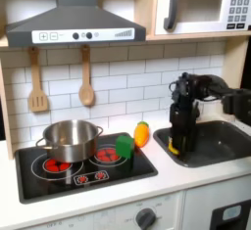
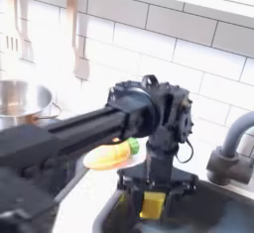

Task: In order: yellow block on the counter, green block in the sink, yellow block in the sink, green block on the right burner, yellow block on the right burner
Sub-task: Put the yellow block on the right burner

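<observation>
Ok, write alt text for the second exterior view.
A black robot arm's gripper reaches down into a dark grey recessed sink, closed on a small bright-yellow toy cube. Behind it lie an orange-yellow rounded toy with a green tip and a steel pot, against white tiles.

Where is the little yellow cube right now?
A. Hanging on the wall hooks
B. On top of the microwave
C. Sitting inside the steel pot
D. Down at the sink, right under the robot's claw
D: in the second exterior view the yellow block sits low at the sink, directly below the gripper, well away from the steel pot.
</observation>
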You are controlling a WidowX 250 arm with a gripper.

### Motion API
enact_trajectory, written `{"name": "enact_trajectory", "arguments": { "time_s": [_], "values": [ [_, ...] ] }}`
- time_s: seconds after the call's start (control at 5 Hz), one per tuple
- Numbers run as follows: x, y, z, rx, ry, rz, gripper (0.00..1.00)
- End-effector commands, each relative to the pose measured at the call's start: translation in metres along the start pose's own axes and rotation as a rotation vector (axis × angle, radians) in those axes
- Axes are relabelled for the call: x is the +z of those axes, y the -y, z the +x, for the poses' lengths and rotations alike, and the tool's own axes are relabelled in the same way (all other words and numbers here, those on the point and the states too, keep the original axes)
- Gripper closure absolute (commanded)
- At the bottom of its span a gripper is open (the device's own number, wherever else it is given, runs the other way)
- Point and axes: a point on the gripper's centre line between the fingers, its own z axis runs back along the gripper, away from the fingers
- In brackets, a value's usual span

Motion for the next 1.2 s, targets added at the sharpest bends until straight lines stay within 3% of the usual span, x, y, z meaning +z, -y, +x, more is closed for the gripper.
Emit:
{"name": "enact_trajectory", "arguments": {
  "time_s": [0.0, 0.2, 0.6, 1.0],
  "values": [
    [0.023, -0.003, -0.01, -0.012, 0.0, -0.022, 1.0],
    [0.032, -0.011, -0.015, -0.023, -0.013, -0.02, 1.0],
    [0.037, -0.053, -0.026, 0.023, -0.022, 0.003, 1.0],
    [0.037, -0.07, -0.038, 0.065, -0.032, 0.006, 1.0]
  ]
}}
